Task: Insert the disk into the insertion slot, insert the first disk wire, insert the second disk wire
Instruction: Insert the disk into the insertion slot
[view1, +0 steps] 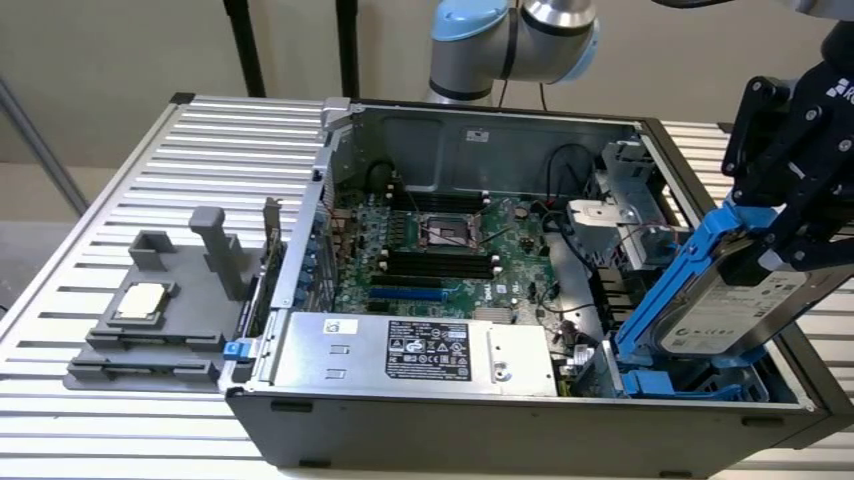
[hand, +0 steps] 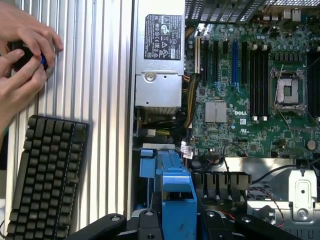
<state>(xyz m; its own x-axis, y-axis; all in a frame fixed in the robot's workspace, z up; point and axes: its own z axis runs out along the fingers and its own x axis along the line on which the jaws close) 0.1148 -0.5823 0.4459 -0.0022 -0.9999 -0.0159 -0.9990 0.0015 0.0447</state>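
Observation:
My gripper (view1: 790, 245) is shut on the disk (view1: 731, 305), a silver-grey drive with a white label in a bright blue carrier. The disk hangs tilted, its lower end down at the insertion slot (view1: 694, 382), the bay with blue fittings in the computer case's corner at the exterior view's right. In the wrist view the blue carrier (hand: 172, 187) runs out from between my black fingers (hand: 145, 220) toward the case. Thin black and red cables (hand: 262, 197) lie beside the drive cage; which of them are the disk wires I cannot tell.
The open case holds a green motherboard (view1: 441, 245) and a silver power-supply box (view1: 414, 350) beside the slot. A grey fixture with a chip (view1: 144, 305) sits on the slatted table. A keyboard (hand: 47, 180) and a person's hands (hand: 22, 55) are beside the case.

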